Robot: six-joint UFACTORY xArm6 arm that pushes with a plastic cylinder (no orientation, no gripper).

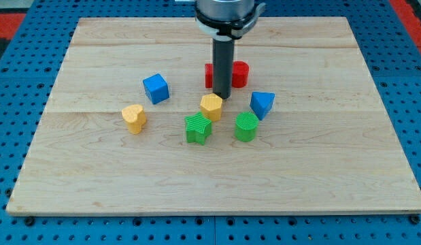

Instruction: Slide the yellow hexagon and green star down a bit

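The yellow hexagon (211,107) sits near the board's middle. The green star (198,128) lies just below it, slightly to the view's left, touching or nearly touching it. My rod comes down from the view's top, and my tip (222,97) rests at the hexagon's upper right edge, touching or almost touching it. The rod hides part of the red blocks behind it.
A blue cube (156,88) is to the upper left. A yellow heart-shaped block (134,118) is at the left. A green cylinder (246,126) and a blue triangular block (262,104) are to the right. Red blocks (239,73) sit behind the rod. The wooden board (94,177) lies on a blue pegboard.
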